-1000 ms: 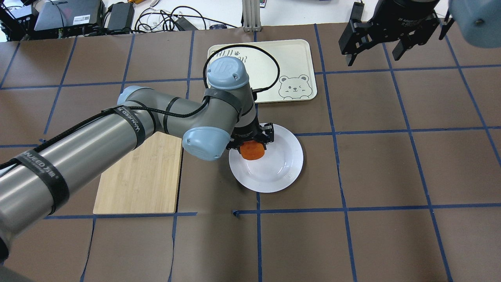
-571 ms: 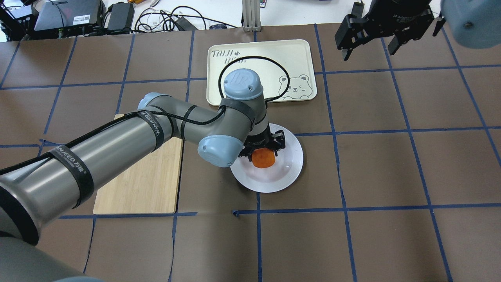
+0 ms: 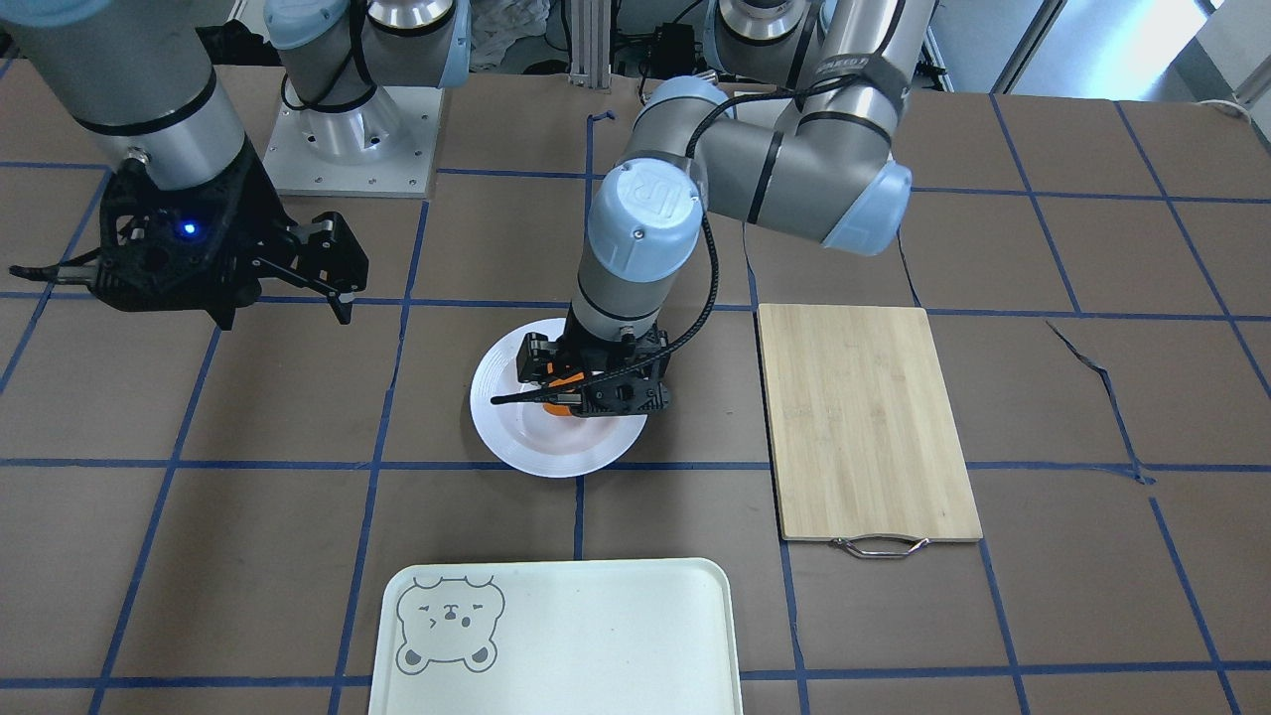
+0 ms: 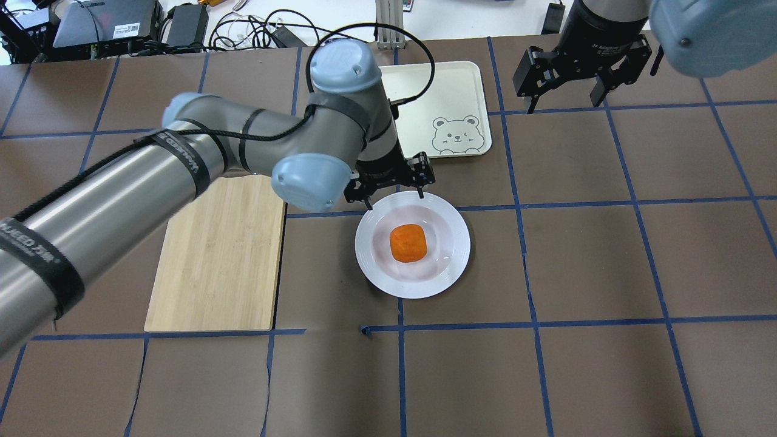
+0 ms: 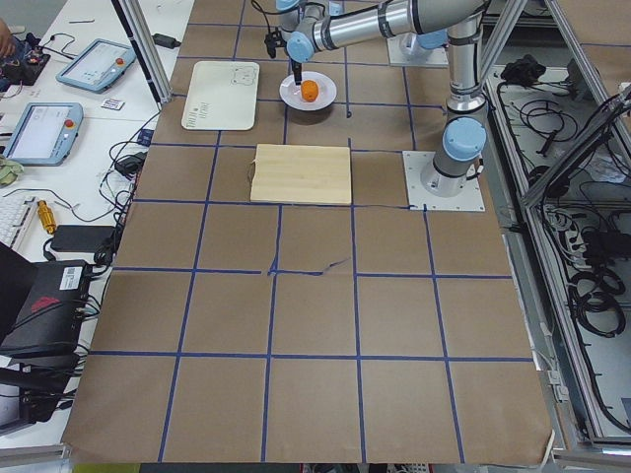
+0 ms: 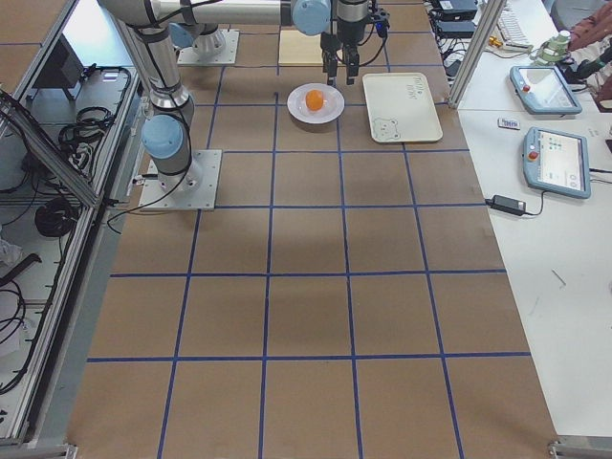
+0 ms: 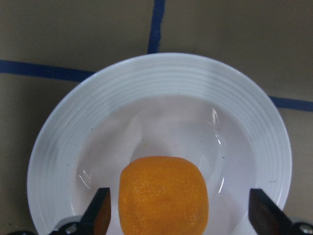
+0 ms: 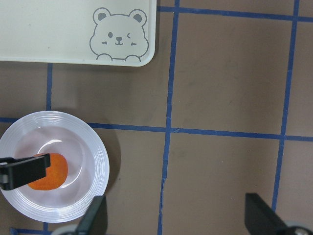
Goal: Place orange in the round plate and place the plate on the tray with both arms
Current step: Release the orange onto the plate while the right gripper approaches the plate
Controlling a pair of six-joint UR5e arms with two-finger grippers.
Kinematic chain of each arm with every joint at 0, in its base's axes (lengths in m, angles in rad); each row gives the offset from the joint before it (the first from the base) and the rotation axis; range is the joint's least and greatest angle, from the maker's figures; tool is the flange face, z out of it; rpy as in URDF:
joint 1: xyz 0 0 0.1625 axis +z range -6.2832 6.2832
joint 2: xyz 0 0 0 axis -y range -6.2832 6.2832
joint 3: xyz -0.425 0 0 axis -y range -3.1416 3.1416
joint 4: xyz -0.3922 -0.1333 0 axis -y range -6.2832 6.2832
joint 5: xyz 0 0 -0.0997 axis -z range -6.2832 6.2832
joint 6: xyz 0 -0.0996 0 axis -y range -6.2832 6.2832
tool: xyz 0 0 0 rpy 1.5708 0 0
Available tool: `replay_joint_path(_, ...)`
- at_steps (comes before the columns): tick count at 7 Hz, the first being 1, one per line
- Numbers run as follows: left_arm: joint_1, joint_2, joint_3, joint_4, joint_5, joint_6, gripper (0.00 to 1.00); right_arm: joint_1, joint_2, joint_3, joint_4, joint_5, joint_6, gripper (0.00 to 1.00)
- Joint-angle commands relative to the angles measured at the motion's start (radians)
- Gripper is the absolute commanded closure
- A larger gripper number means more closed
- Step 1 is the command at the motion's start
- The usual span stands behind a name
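orange [image 4: 408, 243] is sitting loose in the middle of the plate [image 4: 452, 267], left hand [image 4: 393, 198] wide and empty over its tray-side rim, right hand [image 4: 563, 104] wide too by the tray [image 4: 461, 79], so I'd guess the right one grabs the rim next to carry it over

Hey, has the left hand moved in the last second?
Yes. The left hand has released the orange into the round plate and now shows open at its far rim, nearer the tray.
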Motion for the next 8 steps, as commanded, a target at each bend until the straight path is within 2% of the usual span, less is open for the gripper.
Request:
replay_joint_path(1, 0.094, 0.104, 0.126, -0.261, 0.016, 0.115, 0.0, 0.001, 0.078, 0.088, -0.021, 0.179, -0.003, 0.0)
replay_joint_path(2, 0.139, 0.165, 0.151, -0.307, 0.026, 0.116, 0.0, 0.004, 0.098, 0.167, -0.13, 0.257, -0.002, 0.0)
replay_joint_path(3, 0.154, 0.228, 0.154, -0.347, 0.025, 0.116, 0.0, 0.007, 0.098, 0.288, -0.245, 0.273, 0.0, 0.0)
replay_joint_path(4, 0.152, 0.268, 0.147, -0.343, 0.03, 0.103, 0.0, 0.012, 0.097, 0.409, -0.413, 0.331, 0.004, 0.0)
replay_joint_path(5, 0.161, 0.282, 0.135, -0.349, 0.037, 0.102, 0.0, 0.012, 0.098, 0.503, -0.523, 0.509, 0.042, 0.0)
replay_joint_path(6, 0.163, 0.294, 0.13, -0.364, 0.1, 0.108, 0.0, 0.012, 0.113, 0.546, -0.592, 0.52, 0.026, 0.0)
replay_joint_path(7, 0.169, 0.308, 0.125, -0.392, 0.121, 0.131, 0.0, 0.003, 0.158, 0.571, -0.689, 0.522, 0.015, 0.0)
replay_joint_path(8, 0.187, 0.31, 0.127, -0.382, 0.246, 0.241, 0.0, 0.001, 0.21, 0.576, -0.781, 0.482, -0.012, 0.0)
